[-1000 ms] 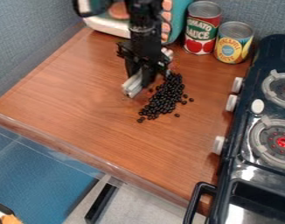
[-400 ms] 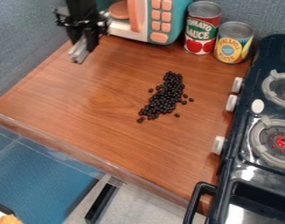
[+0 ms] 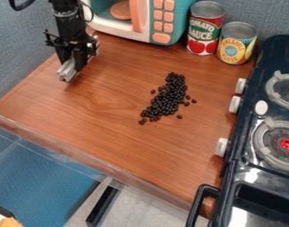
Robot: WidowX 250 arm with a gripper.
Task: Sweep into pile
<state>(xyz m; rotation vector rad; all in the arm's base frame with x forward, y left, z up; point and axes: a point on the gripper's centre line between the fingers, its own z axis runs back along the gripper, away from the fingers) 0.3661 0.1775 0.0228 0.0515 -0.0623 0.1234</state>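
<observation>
Black beans lie in a long, uneven heap on the reddish-brown wooden counter, well apart from the gripper and, as the view has it, to its right and farther down toward the front edge. The heap slants from upper right to lower left, thick through the middle and thinner at its lower end, with a few loose beans around it, most of them along its right side.

The gripper hangs down over the upper left part of the counter, with something pale and narrow at its lower end. How far open it is, and whether it has hold of that pale piece, I cannot tell; nor can I tell if it touches the wood. None of the beans are at its tip.

Behind the counter stands a teal and white toy microwave with pink buttons. A tomato can is just right of it, and a yellow-labelled can sits close beside that. The dark toy stove is along the right.
</observation>
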